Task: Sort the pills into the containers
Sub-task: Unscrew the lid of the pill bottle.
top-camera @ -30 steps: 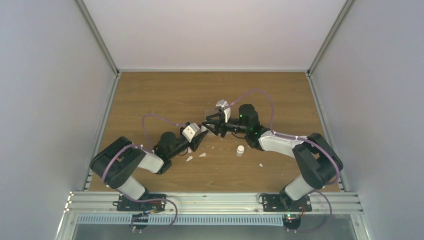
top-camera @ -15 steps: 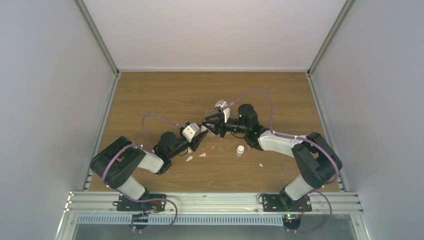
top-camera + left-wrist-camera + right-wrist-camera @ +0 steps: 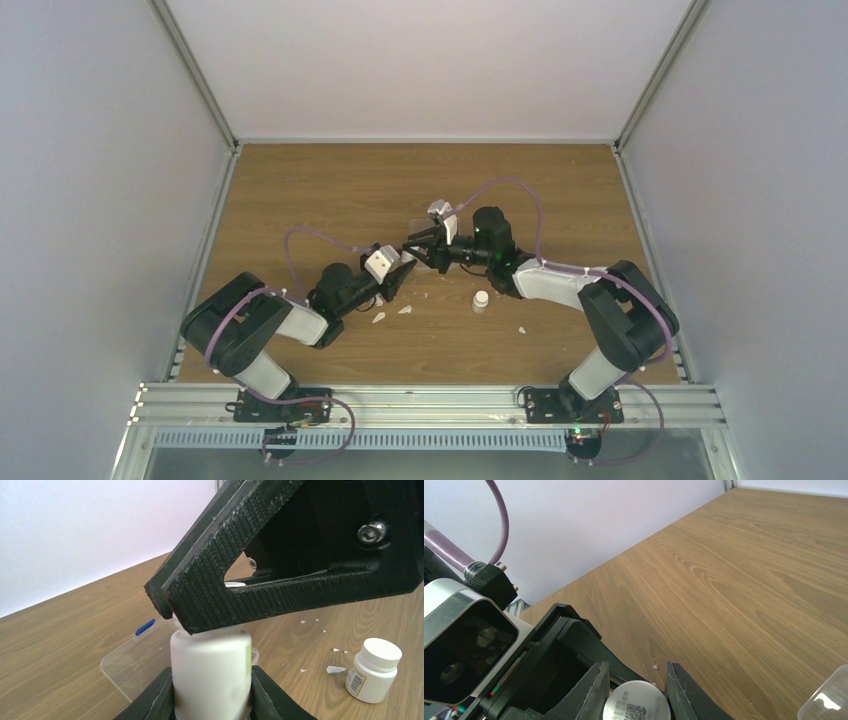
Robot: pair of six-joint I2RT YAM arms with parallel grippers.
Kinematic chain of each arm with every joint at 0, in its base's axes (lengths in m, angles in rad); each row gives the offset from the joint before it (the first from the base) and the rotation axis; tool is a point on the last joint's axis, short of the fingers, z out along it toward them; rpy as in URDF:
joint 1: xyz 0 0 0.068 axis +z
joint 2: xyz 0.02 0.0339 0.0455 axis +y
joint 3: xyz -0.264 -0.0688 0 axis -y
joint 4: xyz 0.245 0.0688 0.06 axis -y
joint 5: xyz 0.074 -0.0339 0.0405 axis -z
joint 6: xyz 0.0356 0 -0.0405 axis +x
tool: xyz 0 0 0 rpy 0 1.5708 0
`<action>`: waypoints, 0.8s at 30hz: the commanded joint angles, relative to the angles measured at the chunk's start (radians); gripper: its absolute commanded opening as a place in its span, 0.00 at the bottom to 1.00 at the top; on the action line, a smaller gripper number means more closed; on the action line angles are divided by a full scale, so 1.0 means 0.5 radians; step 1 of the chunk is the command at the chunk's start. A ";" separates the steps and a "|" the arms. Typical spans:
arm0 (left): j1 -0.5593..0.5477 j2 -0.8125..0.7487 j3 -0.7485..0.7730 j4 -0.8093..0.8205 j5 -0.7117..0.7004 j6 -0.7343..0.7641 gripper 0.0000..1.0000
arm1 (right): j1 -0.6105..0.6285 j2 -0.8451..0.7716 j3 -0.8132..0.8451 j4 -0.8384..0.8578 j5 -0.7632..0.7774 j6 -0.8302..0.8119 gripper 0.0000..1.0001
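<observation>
No word, brand or number can be read in any view. Left wrist view, four o'clock: the capped vial (image 3: 374, 670) bears a paper label (image 3: 358, 681) with a black barcode on its side; the bars show, but any digits are too small to make out. Six o'clock: the white vial (image 3: 210, 675) shows a yellow-green label edge (image 3: 248, 656) on its right side, print not legible. Eight o'clock: the clear organiser box (image 3: 127, 667) shows no legible marking. Right wrist view, six o'clock: a round white face (image 3: 637, 706) carries a square printed code (image 3: 638, 713) with small grey print beside it, blurred beyond reading. Top view: too distant for any print.
</observation>
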 commanded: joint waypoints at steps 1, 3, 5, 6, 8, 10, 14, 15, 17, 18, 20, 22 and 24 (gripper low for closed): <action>-0.010 0.030 0.074 0.068 0.008 0.002 0.73 | 0.039 -0.003 0.055 -0.024 0.017 -0.079 0.54; -0.009 0.026 0.074 0.069 0.040 -0.006 0.77 | 0.070 -0.013 0.065 -0.068 0.064 -0.140 0.53; -0.010 0.016 0.077 0.057 0.060 -0.010 0.89 | 0.114 -0.023 0.075 -0.130 0.136 -0.223 0.53; -0.009 0.011 0.078 0.044 0.066 -0.008 0.90 | 0.130 -0.029 0.074 -0.153 0.185 -0.267 0.53; -0.010 0.000 0.091 0.010 0.073 -0.011 0.91 | 0.152 -0.050 0.064 -0.170 0.195 -0.350 0.54; -0.010 -0.005 0.098 -0.004 0.088 -0.015 0.91 | 0.154 -0.079 0.051 -0.186 0.194 -0.397 0.54; -0.010 -0.015 0.098 -0.005 0.108 -0.020 0.91 | 0.161 -0.124 0.039 -0.231 0.236 -0.461 0.54; -0.009 -0.012 0.100 -0.008 0.108 -0.022 0.90 | 0.161 -0.133 0.036 -0.238 0.263 -0.467 0.54; -0.009 -0.011 0.098 -0.012 0.111 -0.017 0.90 | 0.161 -0.142 0.032 -0.248 0.305 -0.476 0.55; -0.008 -0.007 0.097 -0.012 0.114 -0.017 0.90 | 0.163 -0.142 0.034 -0.258 0.318 -0.485 0.55; -0.010 -0.010 0.096 -0.011 0.124 -0.013 0.90 | 0.161 -0.144 0.042 -0.284 0.339 -0.507 0.55; -0.010 -0.021 0.091 -0.014 0.126 -0.014 0.89 | 0.161 -0.142 0.047 -0.311 0.375 -0.531 0.55; -0.008 -0.035 0.081 -0.011 0.139 -0.011 0.89 | 0.162 -0.149 0.049 -0.339 0.383 -0.556 0.55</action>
